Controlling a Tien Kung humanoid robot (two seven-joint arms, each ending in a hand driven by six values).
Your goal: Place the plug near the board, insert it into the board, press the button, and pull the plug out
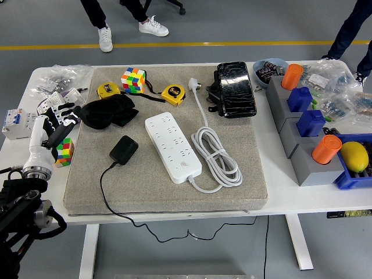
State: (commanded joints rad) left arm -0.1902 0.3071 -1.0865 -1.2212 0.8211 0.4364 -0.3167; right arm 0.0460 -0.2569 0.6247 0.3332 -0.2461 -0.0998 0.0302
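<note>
A black plug adapter [124,149] lies on the grey mat [139,189], its black cord trailing off the mat's front edge. To its right lies the white power strip [172,145], running diagonally, with its coiled white cable [216,157] and white plug [193,84]. My left hand [57,123] hovers at the mat's left edge, well left of the black plug, fingers spread and holding nothing. The right arm is out of view.
A small Rubik's cube [63,151] sits under my left hand. A black cloth [107,110], two yellow tape measures [173,93], a larger cube [133,79] and a black pouch [235,88] lie at the back. Grey blocks [308,157] with orange and blue pieces stand right.
</note>
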